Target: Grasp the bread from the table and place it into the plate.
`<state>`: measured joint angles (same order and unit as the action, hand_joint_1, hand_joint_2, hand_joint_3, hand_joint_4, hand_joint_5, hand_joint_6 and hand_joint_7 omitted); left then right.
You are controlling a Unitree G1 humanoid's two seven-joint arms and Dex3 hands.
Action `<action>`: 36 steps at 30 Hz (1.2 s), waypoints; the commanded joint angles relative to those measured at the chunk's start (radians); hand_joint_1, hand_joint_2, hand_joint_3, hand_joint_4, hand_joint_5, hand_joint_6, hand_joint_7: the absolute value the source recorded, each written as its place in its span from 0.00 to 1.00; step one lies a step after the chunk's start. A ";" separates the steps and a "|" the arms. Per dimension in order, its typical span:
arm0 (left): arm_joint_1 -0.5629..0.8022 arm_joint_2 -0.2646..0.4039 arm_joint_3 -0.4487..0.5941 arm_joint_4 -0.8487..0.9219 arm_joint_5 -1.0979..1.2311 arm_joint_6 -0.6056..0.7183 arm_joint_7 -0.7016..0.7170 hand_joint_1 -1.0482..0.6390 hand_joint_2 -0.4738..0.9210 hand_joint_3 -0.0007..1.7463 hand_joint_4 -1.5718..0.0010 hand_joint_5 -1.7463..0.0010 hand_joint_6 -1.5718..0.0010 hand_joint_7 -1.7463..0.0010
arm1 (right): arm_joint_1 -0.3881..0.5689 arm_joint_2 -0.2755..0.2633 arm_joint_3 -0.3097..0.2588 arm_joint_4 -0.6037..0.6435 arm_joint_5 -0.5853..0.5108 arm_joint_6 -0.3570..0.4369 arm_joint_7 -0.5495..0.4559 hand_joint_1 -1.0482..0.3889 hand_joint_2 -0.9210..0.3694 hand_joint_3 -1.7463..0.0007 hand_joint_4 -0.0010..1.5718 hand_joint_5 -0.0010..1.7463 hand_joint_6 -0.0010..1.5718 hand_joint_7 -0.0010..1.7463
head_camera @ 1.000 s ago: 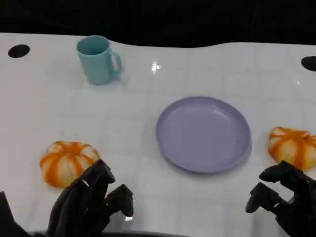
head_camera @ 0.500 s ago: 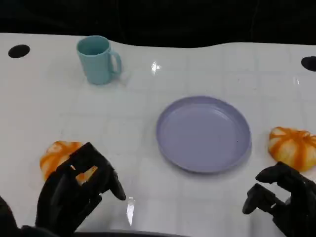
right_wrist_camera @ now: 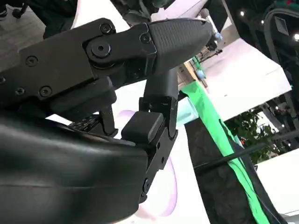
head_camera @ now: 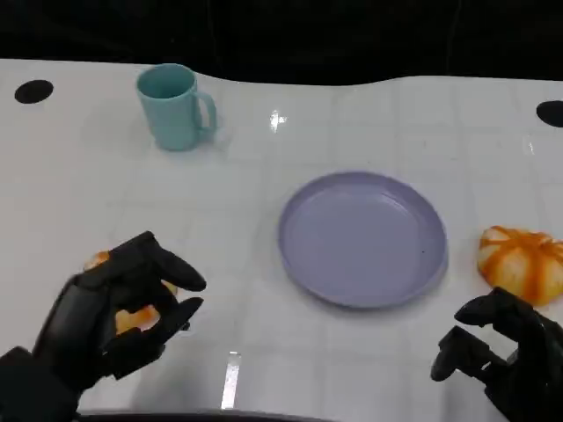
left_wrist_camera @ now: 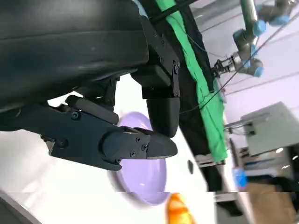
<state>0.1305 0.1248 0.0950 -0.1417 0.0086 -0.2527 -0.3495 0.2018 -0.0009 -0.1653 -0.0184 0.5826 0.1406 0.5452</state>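
A: Start on the left. What has changed over the last second?

B: The left hand (head_camera: pixel 114 312) has swung across and come over the left bread roll (head_camera: pixel 134 316), the orange-and-white striped one near the table's front edge. A second ago that roll lay in plain sight beside the hand; now only slivers of orange show between the black fingers (head_camera: pixel 180 280).

A: So it has it?

B: Not yet. The fingers are in the air above the roll, and the roll sits where it lay before, on the white table (head_camera: pixel 264 141).

A: Anything behind it?

B: A teal mug (head_camera: pixel 174 105) stands upright, well apart at the back left, unmoved.

A: And the target?

B: The lavender plate (head_camera: pixel 362 237) sits mid-table, bare, well to the right of the covered roll. In the left wrist view it shows past the fingertips.

A: Further right?

B: A second bread roll (head_camera: pixel 521 262) lies just beside the plate's right rim, untouched. The right hand (head_camera: pixel 501 352) hovers near it with fingers apart, holding nothing, much as it was.

A: Meaning?

B: I'd judge the grasp is still to come; the lift and carry rightward to the plate remain.
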 commanded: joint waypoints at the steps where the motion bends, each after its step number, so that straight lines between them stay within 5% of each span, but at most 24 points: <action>1: 0.003 0.134 -0.004 -0.104 0.214 0.042 0.040 0.33 1.00 0.07 0.70 0.47 0.63 0.80 | 0.004 -0.008 -0.012 -0.008 0.010 -0.001 -0.005 0.37 0.00 0.88 0.48 0.85 0.55 0.51; 6: 0.017 0.237 -0.017 -0.213 0.468 0.099 0.066 0.28 1.00 0.03 0.82 0.68 0.69 0.98 | 0.010 -0.007 -0.007 -0.022 0.006 0.008 -0.023 0.37 0.00 0.88 0.48 0.85 0.56 0.51; 12: 0.017 0.300 -0.044 -0.301 0.661 0.217 0.021 0.25 1.00 0.01 0.94 0.82 0.82 1.00 | 0.010 -0.006 -0.003 -0.021 0.006 0.001 -0.019 0.37 0.00 0.87 0.48 0.85 0.55 0.52; 24: -0.079 0.374 -0.153 -0.284 0.845 0.346 -0.090 0.28 0.92 0.00 1.00 0.91 0.89 1.00 | -0.002 -0.009 -0.013 0.001 0.021 0.000 -0.003 0.37 0.00 0.89 0.47 0.86 0.55 0.51; 36: -0.282 0.401 -0.263 0.023 0.806 0.340 -0.115 0.33 0.91 0.00 1.00 0.94 0.91 1.00 | -0.011 -0.009 -0.013 0.013 0.015 -0.005 -0.002 0.37 0.00 0.88 0.49 0.83 0.57 0.49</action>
<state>-0.1083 0.4998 -0.1447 -0.1752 0.8155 0.0819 -0.4462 0.1942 -0.0018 -0.1680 -0.0114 0.5915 0.1421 0.5388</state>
